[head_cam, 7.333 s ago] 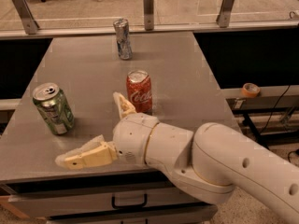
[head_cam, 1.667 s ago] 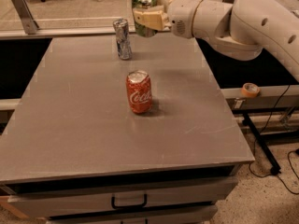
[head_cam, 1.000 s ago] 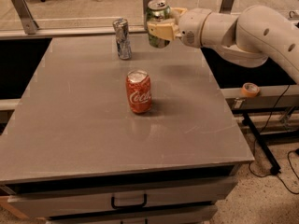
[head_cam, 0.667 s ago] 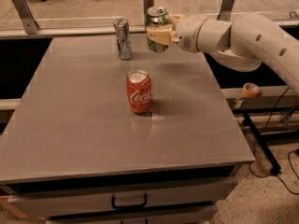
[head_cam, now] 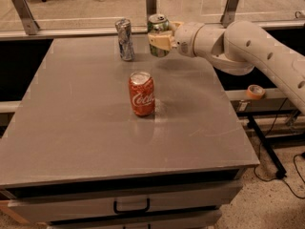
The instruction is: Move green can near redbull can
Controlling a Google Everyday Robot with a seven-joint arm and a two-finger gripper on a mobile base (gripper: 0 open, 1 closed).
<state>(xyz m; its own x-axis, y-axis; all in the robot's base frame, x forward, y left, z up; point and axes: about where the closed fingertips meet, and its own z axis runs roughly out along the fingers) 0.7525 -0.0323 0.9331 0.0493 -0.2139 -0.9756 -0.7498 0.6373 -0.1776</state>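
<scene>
Green can [head_cam: 157, 24] sits in my gripper [head_cam: 161, 38] at the far edge of the table [head_cam: 86, 128], just to the right of the redbull can [head_cam: 125, 39]. The two cans stand close but apart, with a narrow gap of bare tabletop between them. Both look upright, though the slim silver one leans a little and is dented.

As I judge it, the carrying part is done: the green can is already where the task wants it. What is left is to settle it on the surface, let go and draw the arm away without knocking either can. I cannot tell whether its base already touches the table or hangs just above it.

My gripper's tan fingers [head_cam: 163, 43] are clamped on the can's body from its right side, one pad across the front and the other behind. The white arm [head_cam: 248, 46] reaches in from the right, the forearm running almost level over the table's back right corner, wrist pointing left toward the cans.

Nearer to me the red Coca-Cola can [head_cam: 142, 93] stands alone in mid-table, well clear of the gripper.
</scene>
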